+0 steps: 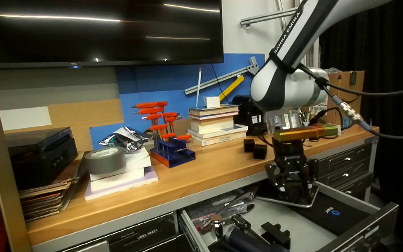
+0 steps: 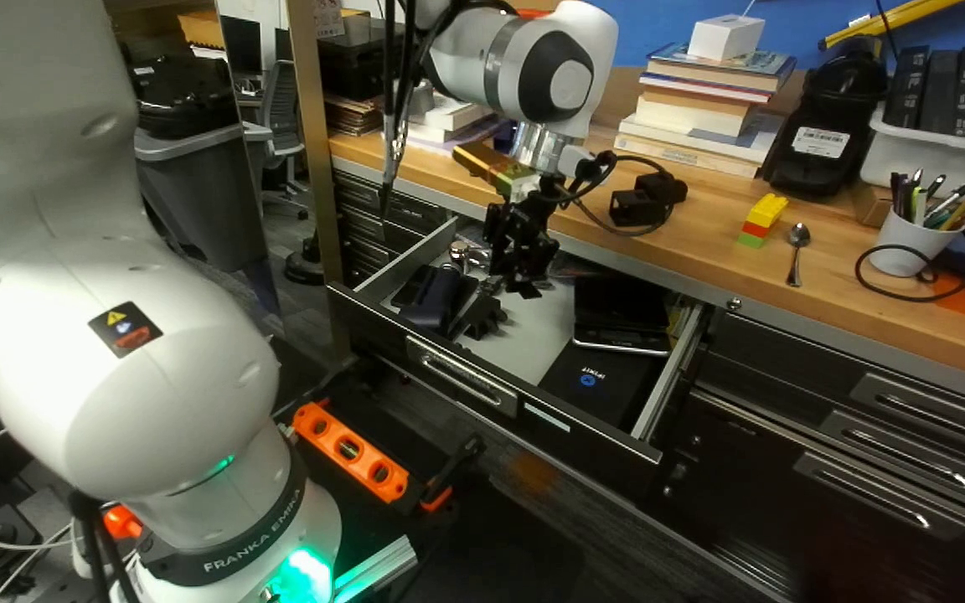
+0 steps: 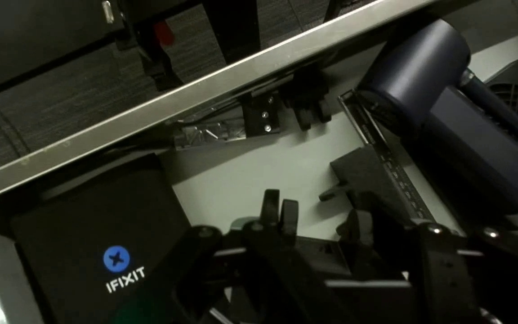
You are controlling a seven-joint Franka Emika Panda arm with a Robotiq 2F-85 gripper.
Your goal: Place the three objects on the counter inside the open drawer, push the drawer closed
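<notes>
Gripper (image 1: pixel 295 194) hangs over the open drawer (image 2: pixel 382 337), jaws downward and partway together, pinching a dark block (image 3: pixel 319 254); in the wrist view the block fills the gap between them, though its lower part is hard to pick out against the black metal. Whether it touches anything below, I cannot tell. The drawer is pulled well out from under the counter (image 1: pixel 215 168). Inside it, a black box (image 3: pixel 92 225) with a blue logo lies at one end, a flat silver-edged tablet (image 2: pixel 621 318) rests partly on top of it, and a dark blue tool (image 3: pixel 414 85) with a round barrel lies toward the other end, beside a black bracket (image 3: pixel 367 173). On the counter, two black blocks (image 1: pixel 260 151) sit close together, seen in both exterior views. Farther along, in an exterior view, toy bricks (image 2: pixel 761 219) in yellow, red and green sit just beside a spoon (image 2: pixel 798 236), with a white cup (image 2: pixel 910 234) of pens (image 2: pixel 947 205) beyond it. Books (image 1: pixel 215 122) lie piled at the back of the counter, a small white box (image 1: pixel 212 102) on top, and near them a blue rack (image 1: pixel 184 159) holds red-handled hex keys (image 1: pixel 157 104).
</notes>
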